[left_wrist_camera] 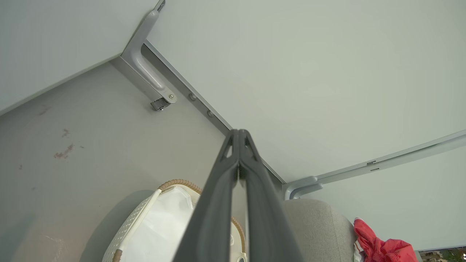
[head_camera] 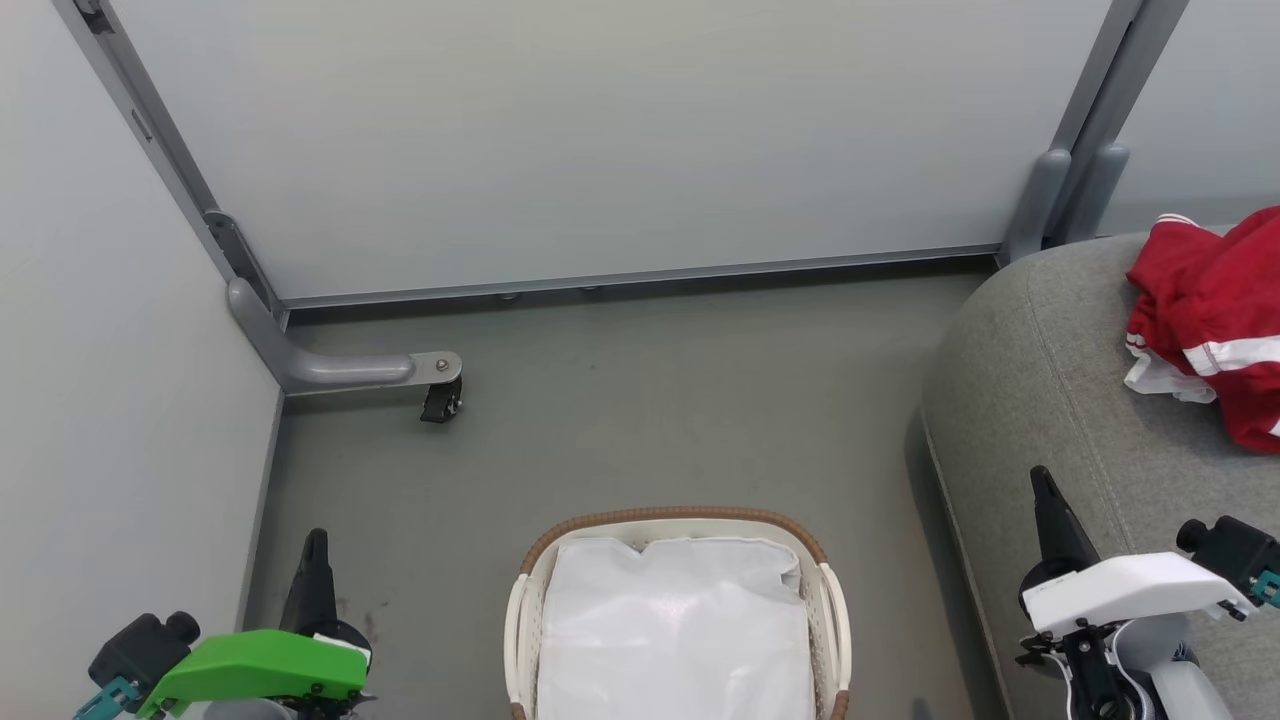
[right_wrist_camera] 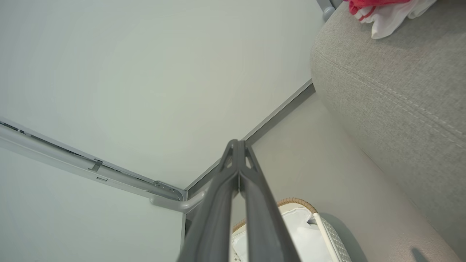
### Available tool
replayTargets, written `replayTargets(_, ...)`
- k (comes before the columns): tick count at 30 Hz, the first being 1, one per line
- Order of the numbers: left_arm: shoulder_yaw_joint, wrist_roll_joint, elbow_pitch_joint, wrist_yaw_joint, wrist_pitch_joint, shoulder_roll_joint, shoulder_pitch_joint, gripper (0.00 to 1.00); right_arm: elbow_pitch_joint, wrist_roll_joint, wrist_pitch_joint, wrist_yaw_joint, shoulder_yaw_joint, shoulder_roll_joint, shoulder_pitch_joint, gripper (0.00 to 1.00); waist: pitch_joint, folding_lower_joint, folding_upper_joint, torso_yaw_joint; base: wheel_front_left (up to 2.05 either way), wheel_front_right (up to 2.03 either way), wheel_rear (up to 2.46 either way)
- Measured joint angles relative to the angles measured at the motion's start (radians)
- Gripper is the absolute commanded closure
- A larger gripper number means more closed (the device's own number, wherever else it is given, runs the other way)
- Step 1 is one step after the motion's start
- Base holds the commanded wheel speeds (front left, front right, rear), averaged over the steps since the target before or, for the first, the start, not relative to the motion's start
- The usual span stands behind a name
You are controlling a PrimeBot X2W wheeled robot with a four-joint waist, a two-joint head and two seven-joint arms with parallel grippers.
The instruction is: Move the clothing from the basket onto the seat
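Pale partition panels (head_camera: 600, 130) enclose the grey floor (head_camera: 650, 400). Seat (head_camera: 1050, 400), right side: clothing (head_camera: 1220, 300) heaped on it, well apart from both sets of jaws. Basket (head_camera: 680, 518), bottom centre between the arms, holding a white liner (head_camera: 670, 630). Caster foot (head_camera: 441, 402), far left corner. The left wrist view adds reddish floor stains (left_wrist_camera: 63, 151). Left gripper (head_camera: 317, 545), right gripper (head_camera: 1042, 482): jaws pressed together, holding nothing.

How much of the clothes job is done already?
It looks barely begun. The red clothing lies on the grey seat, and the basket shows its white liner with no red in it. Nothing is in hand: the left gripper and right gripper are shut and empty. Probably all of it is left, though the basket's near end is cut off from sight.
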Motion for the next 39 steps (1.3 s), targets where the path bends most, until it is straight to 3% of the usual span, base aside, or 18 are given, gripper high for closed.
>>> replayTargets(39,0.071,-0.347,-0.034,-0.012,0.105,0.000,-0.037,1.00,-0.046,0.424,0.105,-0.001,-0.021,-0.004,0.002,1.00,-0.005,0.0000,0.0000,-0.004,0.00,0.00,0.00)
